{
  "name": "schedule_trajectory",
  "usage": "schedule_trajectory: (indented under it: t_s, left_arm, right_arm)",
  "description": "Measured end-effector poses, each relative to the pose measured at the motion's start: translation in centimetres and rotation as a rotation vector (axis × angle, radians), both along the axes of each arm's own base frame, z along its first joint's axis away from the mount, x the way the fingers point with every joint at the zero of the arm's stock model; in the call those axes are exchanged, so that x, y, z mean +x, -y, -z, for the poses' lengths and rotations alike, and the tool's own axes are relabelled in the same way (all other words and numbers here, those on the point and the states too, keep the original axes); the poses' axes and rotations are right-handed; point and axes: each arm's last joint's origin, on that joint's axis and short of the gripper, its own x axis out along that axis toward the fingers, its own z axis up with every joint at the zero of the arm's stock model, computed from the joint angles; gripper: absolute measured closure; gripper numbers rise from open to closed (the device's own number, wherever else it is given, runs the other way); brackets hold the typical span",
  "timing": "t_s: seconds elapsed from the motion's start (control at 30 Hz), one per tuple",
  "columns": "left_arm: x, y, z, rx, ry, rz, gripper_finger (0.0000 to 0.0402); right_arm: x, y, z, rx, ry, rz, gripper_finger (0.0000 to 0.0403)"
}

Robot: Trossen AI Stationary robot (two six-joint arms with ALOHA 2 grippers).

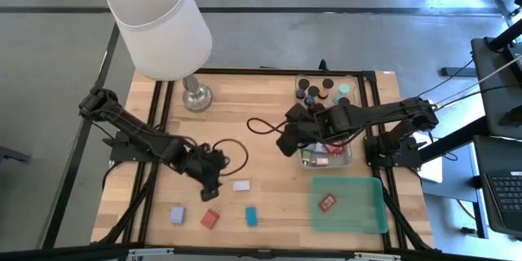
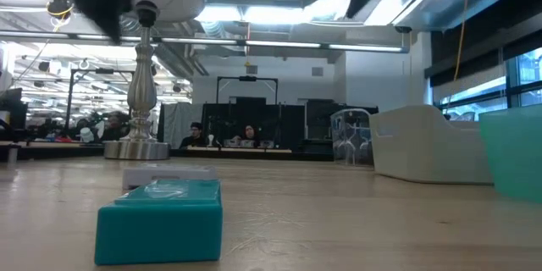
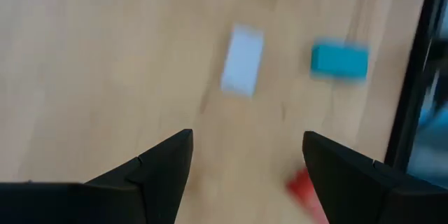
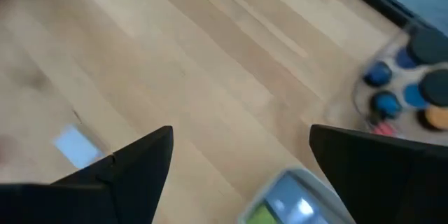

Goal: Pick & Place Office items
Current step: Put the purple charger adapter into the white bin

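Observation:
My left gripper (image 1: 210,186) (image 3: 245,140) hangs open over the wood, just left of a white block (image 1: 241,185) (image 3: 242,59). In front of it lie a teal block (image 1: 251,216) (image 3: 339,61), a red block (image 1: 210,218) (image 3: 304,185) and a lavender block (image 1: 177,214), all flat on the table. My right gripper (image 1: 285,142) (image 4: 241,133) is open and holds nothing, above the table at the left side of the clear tray (image 1: 352,151). That tray holds coloured cylinders with black caps (image 1: 320,91) (image 4: 413,91). Another red block (image 1: 328,203) lies in the green tray (image 1: 371,220).
A big white-shaded lamp (image 1: 163,24) stands on its metal base (image 1: 196,96) (image 2: 142,148) at the far left. A black cable (image 1: 265,124) loops across the middle of the table. In the low view the teal block (image 2: 161,220) is nearest, with the white block (image 2: 169,172) behind it. People sit in the room beyond.

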Motion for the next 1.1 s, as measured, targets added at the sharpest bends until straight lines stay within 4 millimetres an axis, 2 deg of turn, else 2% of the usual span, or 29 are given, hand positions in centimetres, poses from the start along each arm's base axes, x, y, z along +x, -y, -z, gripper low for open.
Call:
schedule_trajectory:
  t_s: [0.17, 0.43, 0.6, 0.83, 1.1]
  left_arm:
    - [-2.0, 1.3, 0.5, 0.007, -0.144, 0.053, 0.0135]
    - [-3.9, 2.4, 0.9, -0.026, -0.231, -0.144, 0.0135]
    - [-5.9, 3.5, 2.6, -0.053, -0.323, -0.25, 0.0135]
    - [-9.4, 5.4, 5.6, -0.137, -0.398, -0.53, 0.0135]
    - [-11.5, 8.2, 7.3, -0.301, -0.367, -0.834, 0.0135]
  right_arm:
    - [1.0, -0.2, -0.3, 0.018, 0.105, 0.013, 0.0064]
    - [2.3, -0.5, 0.0, 0.096, 0.217, 0.098, 0.0064]
    - [2.7, -0.9, 0.5, 0.12, 0.227, 0.125, 0.0064]
    - [3.3, -1.4, 1.3, 0.112, 0.208, 0.107, 0.0064]
    - [3.5, -1.5, 1.6, 0.077, 0.145, -0.012, 0.0064]
